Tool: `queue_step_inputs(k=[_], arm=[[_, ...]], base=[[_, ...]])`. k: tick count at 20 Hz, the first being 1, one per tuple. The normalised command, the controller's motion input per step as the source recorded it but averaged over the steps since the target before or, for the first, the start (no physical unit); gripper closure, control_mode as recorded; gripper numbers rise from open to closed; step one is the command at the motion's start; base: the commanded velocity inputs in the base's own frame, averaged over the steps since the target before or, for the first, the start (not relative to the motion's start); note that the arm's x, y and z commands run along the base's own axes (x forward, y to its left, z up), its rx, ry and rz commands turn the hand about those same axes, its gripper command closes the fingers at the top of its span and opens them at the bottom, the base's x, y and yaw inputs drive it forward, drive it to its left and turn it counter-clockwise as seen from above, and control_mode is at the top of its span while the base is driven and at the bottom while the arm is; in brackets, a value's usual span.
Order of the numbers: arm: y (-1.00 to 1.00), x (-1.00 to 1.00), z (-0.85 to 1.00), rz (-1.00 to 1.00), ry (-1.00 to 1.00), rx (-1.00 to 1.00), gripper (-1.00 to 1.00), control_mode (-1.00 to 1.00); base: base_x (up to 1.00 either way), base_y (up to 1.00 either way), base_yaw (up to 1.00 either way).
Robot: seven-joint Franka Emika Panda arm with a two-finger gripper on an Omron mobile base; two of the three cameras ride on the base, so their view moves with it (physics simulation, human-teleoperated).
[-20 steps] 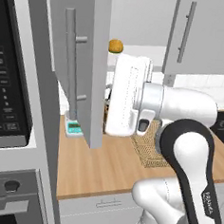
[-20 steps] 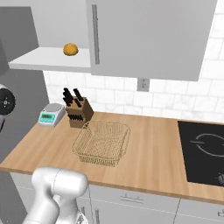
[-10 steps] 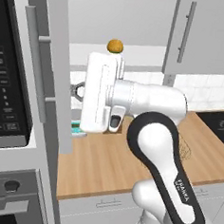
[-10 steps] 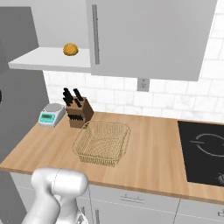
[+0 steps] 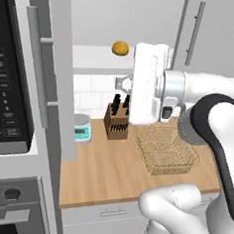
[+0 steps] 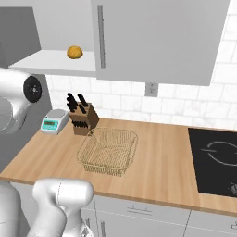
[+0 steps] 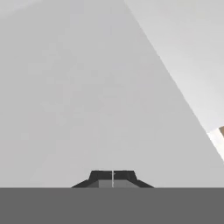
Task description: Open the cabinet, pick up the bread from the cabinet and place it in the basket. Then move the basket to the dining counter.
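The cabinet door (image 5: 57, 79) stands swung open at the left, its bar handle (image 5: 37, 73) facing left. On the bare shelf (image 5: 96, 57) sits the bread (image 5: 120, 48), a small golden bun (image 6: 74, 52). The tan mesh basket (image 5: 166, 150) rests empty on the wood counter (image 6: 108, 150). My gripper (image 5: 121, 83) hangs below the shelf's front edge, below the bread and left of the basket. In the hand view its fingertips (image 7: 112, 177) are shut together on nothing, facing a plain grey surface. The dining counter is out of view.
A knife block (image 5: 117, 124) and a small kitchen scale (image 5: 81, 128) stand by the tile wall behind the basket. A wide shut door (image 6: 157, 37) hangs right of the shelf. A black hob (image 6: 215, 159) lies at the right, an oven unit (image 5: 6, 90) at the left.
The cabinet door has swung further open to the left. My hand followed it left, then drew back right, and now sits under the shelf edge. Bread and basket have not moved.
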Motion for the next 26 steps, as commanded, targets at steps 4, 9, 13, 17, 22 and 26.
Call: queue_step_inputs(k=[4,9,13,17,22,26], arm=[[-0.36,0.23,0.0,0.0,-0.42,-0.27,1.0,-1.0],[-0.33,0.19,0.0,0.0,-0.55,-0.27,1.0,-1.0],[-0.37,0.21,0.0,0.0,-0.58,-0.3,1.0,-1.0],[-0.3,0.21,0.0,-0.01,-0.61,-0.33,1.0,-1.0],[-0.04,0.15,0.0,-0.1,-0.66,-0.47,-1.0,-1.0],[-0.1,0.29,0.0,-0.2,-0.43,-0.44,-1.0,-1.0]], base=[[0.0,0.0,0.0],[0.0,0.0,0.0],[0.0,0.0,0.0],[0.0,0.0,0.0],[0.0,0.0,0.0],[0.0,0.0,0.0]])
